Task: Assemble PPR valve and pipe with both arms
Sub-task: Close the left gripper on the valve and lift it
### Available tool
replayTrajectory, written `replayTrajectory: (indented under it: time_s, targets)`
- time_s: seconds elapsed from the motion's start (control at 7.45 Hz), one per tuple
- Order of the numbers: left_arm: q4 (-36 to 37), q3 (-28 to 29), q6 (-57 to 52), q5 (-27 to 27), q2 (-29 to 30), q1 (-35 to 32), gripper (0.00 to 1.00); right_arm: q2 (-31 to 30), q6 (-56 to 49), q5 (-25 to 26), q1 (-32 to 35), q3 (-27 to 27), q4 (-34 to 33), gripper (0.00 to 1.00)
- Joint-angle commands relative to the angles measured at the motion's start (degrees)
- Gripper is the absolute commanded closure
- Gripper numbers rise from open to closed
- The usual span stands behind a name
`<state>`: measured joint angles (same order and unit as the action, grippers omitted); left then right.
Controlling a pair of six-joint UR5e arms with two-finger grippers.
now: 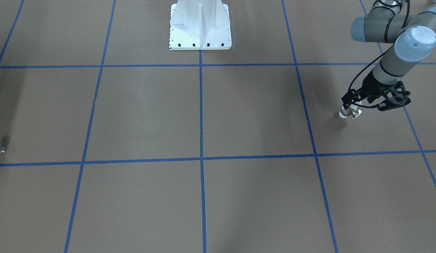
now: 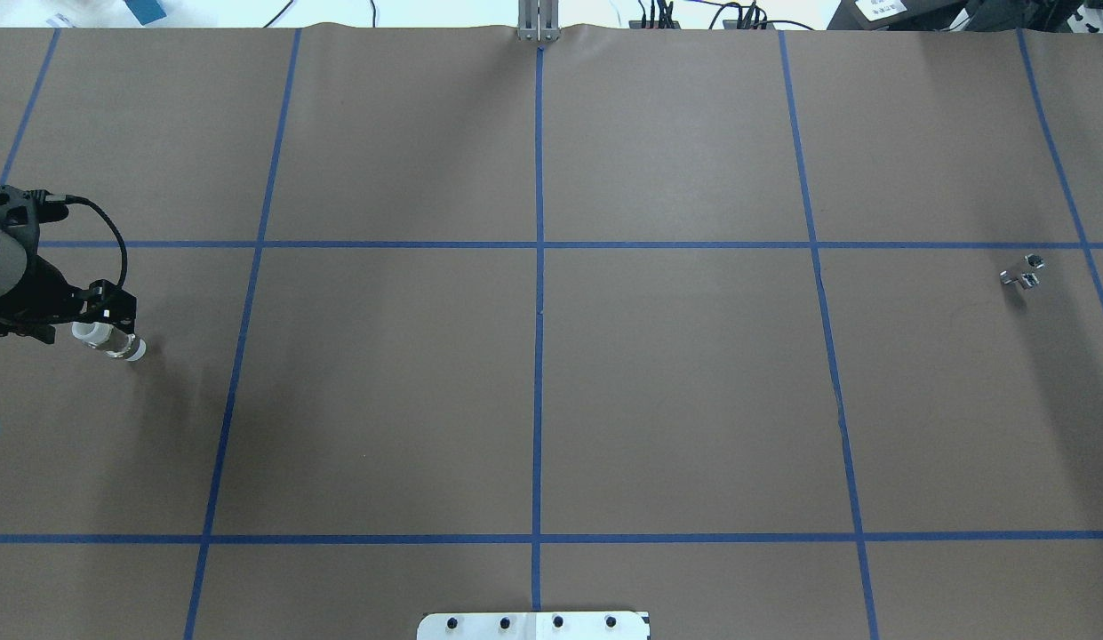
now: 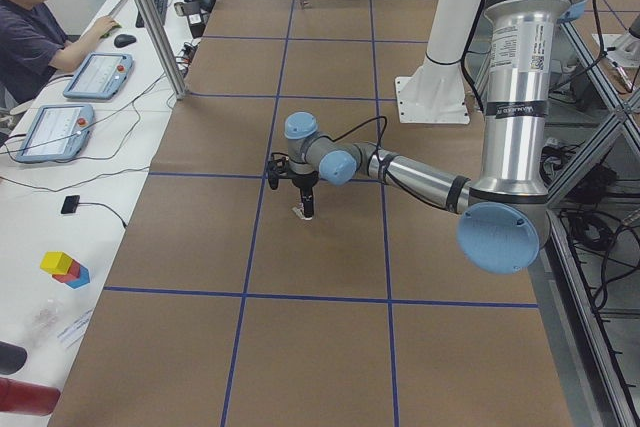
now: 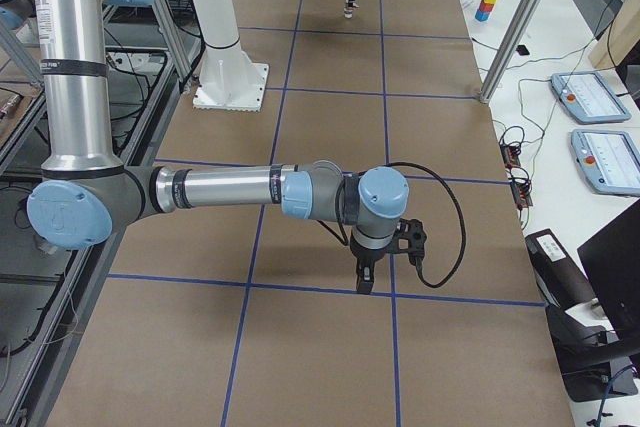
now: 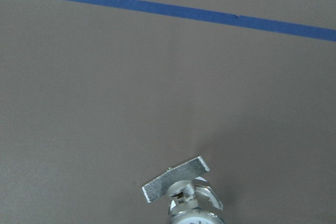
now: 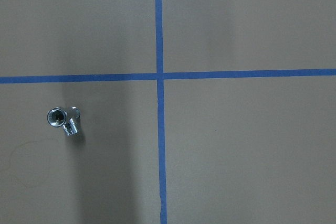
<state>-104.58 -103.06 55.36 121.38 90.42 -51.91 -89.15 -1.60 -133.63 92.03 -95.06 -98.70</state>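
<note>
Clearly, pipe (image 6: 63, 121) bore (right wrist)

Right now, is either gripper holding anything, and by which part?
Cannot tell: the left gripper is at the PPR valve, at its middle, contact unclear. The pipe lies free.

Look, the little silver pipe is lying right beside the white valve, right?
Not beside it. The little silver pipe lies far from the white valve, at the other end of the table, as the overhead exterior view shows.
</note>
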Motion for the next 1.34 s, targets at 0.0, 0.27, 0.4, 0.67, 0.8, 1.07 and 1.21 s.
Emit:
replayTrajectory:
  time_s: [0.0, 0.27, 0.4, 0.67, 0.8, 1.07, 1.21]
  targets:
    - [-0.2, 0.8, -0.1, 0.0, 0.2, 0.8, 0.00, 0.0, 0.0, -0.3, 0.0, 0.1, 0.0, 0.00]
    - [-2.6, 1.8, 0.1, 0.1, 0.1, 0.8, 0.18, 0.0, 0.0, -0.3, 0.0, 0.1, 0.1, 0.00]
    - [-2.6, 1.8, 0.0, 0.1, 0.2, 0.8, 0.32, 0.0, 0.0, -0.3, 0.0, 0.1, 0.0, 0.00]
    - [-2.6, 1.6, 0.1, 0.2, 0.2, 0.8, 0.56, 0.0, 0.0, -0.3, 0.0, 0.1, 0.1, 0.00]
    - [-2.6, 1.6, 0.0, 0.2, 0.2, 0.8, 0.72, 0.0, -0.1, -0.3, 0.1, 0.1, 0.0, 0.00]
    - [-2.6, 0.8, 0.2, 0.1, 0.2, 0.7, 1.00, 0.0, 0.0, -0.3, 0.0, 0.1, 0.1, 0.00]
    - [-2.4, 0.2, 0.3, 0.2, 0.3, 0.7, 1.00, 0.0, 0.0, -0.3, 0.1, 0.1, 0.1, 0.00]
